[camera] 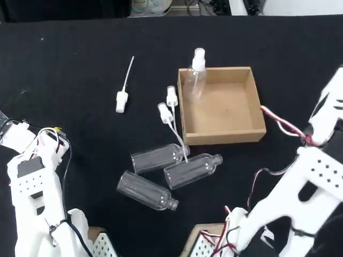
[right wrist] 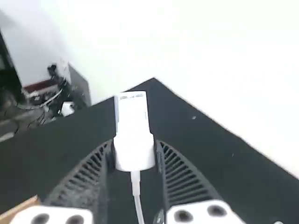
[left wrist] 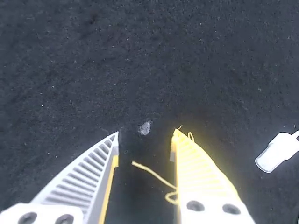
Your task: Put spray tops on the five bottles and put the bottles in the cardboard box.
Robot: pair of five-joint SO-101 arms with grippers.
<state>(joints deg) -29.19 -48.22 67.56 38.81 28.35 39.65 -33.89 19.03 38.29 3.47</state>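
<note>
Clamping a white spray top (right wrist: 132,126), the right gripper (right wrist: 134,148) pinches its collar. The left gripper (left wrist: 145,136) hangs open and empty, well left of the cardboard box (camera: 225,138). One capped bottle (camera: 196,80) leans inside the box; three uncapped bottles (camera: 192,170) lie just before it.

Black cloth-covered table (camera: 75,53), pale lint speck (left wrist: 145,128) on it, cluttered equipment (right wrist: 53,91) beyond, white wall (right wrist: 210,46)

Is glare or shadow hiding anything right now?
High view: even light, only small highlights on the clear bottles. Right wrist view: background washed white, but the spray top in the right gripper stands out. Left wrist view: dark shadow inside the left gripper.
</note>
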